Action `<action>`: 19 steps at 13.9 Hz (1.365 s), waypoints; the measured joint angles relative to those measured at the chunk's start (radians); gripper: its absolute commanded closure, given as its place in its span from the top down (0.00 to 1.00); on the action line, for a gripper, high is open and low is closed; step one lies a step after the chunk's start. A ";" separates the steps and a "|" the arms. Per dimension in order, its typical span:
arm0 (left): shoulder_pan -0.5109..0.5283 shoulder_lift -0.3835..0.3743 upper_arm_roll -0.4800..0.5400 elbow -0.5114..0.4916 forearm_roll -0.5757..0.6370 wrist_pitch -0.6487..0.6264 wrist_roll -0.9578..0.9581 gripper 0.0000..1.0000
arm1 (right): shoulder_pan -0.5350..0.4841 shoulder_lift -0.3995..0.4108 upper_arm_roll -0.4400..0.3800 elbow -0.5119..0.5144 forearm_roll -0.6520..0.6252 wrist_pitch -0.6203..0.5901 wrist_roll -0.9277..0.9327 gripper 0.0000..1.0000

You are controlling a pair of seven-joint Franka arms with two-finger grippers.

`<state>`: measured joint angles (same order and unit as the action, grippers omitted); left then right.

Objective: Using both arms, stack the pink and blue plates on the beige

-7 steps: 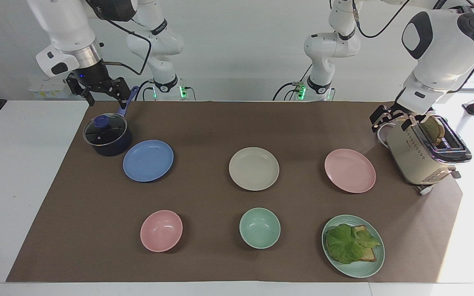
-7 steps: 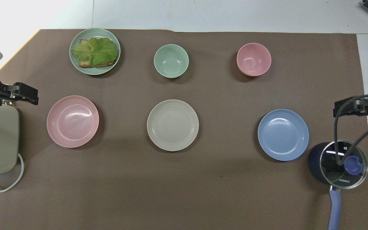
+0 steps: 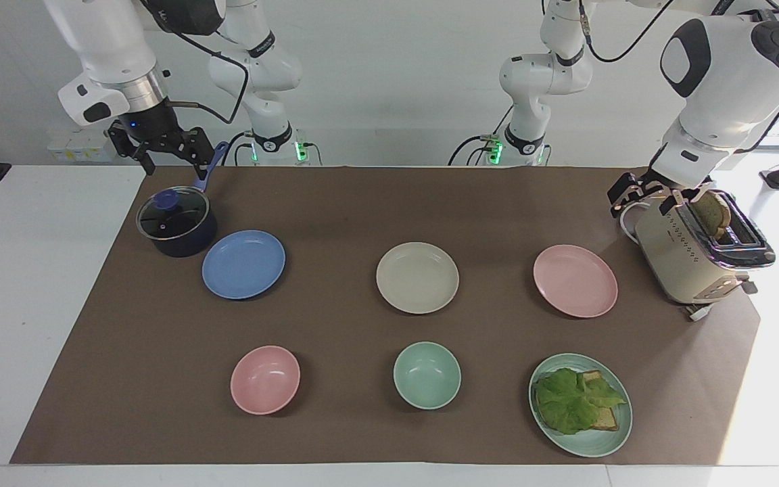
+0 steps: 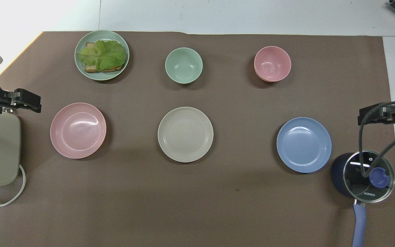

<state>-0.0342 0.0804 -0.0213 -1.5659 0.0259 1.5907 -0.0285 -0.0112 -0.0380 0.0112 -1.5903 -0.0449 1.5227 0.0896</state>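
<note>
The right gripper (image 3: 165,150) stays above the pot (image 3: 176,222) with jaws open and empty, as are the left gripper's (image 3: 648,192) over the toaster (image 3: 690,260) — pink plate (image 3: 575,280), blue plate (image 3: 243,264) and beige plate (image 3: 417,277) lie below, untouched.

Bright, uneven light, and both views are sharp from edge to edge. Strong glare floods in at the left arm's end of the tabletop (image 3: 778,379), washing the white surface out by the toaster (image 3: 690,260) (the same blaze whitens one top corner in the overhead view). Soft, short shadows hug the blue plate (image 4: 303,144) and the pot (image 3: 176,222). The pink plate (image 4: 78,130) carries a pale sheen.
</note>
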 measured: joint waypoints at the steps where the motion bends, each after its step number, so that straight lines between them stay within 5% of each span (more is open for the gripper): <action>1: 0.000 0.000 0.000 0.000 0.000 0.000 0.000 1.00 | 0.000 0.000 0.000 0.000 0.010 0.000 0.000 1.00; 9: 0.000 -0.007 0.000 -0.051 0.000 0.027 0.000 1.00 | -0.009 0.000 -0.007 0.000 0.025 0.002 -0.002 1.00; 19: 0.046 -0.013 0.011 -0.365 0.000 0.318 0.000 1.00 | -0.009 0.000 -0.007 0.000 0.025 0.007 -0.002 1.00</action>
<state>0.0122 0.0679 -0.0108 -1.9313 0.0259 1.9086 -0.0286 -0.0206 -0.0380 0.0043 -1.5901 -0.0201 1.5293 0.0872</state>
